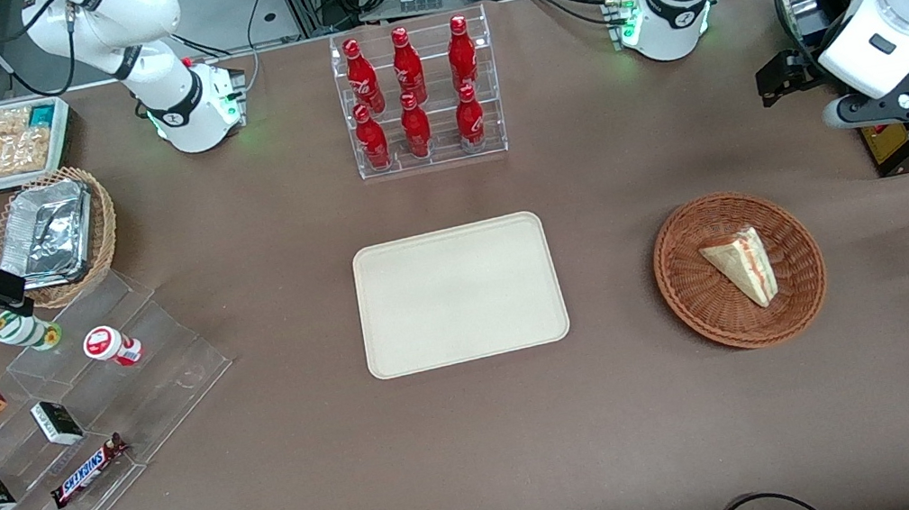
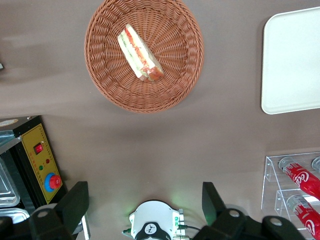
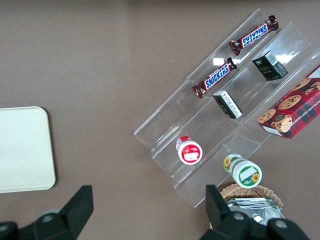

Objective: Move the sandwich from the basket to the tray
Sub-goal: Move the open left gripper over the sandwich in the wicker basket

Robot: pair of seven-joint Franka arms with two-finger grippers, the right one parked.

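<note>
Wrapped sandwich (image 1: 741,264) waits in the basket (image 1: 703,298), tray (image 1: 459,293) bare beside it.
Gripper (image 2: 145,202) hovers wide, well apart — soft, light, slippery film; best pinched gently across the bread faces.

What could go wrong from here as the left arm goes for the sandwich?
The claw is open, raised near the working arm's end of the table, not yet over the basket.
1. The sandwich is a tapered, clear-wrapped wedge lying flat; the fingers may slip off it or squash the bread.
2. The light-looking basket could shift or lift if a finger catches its rim.
3. On the way to the tray, a loose hold might drop it on the table.
</note>
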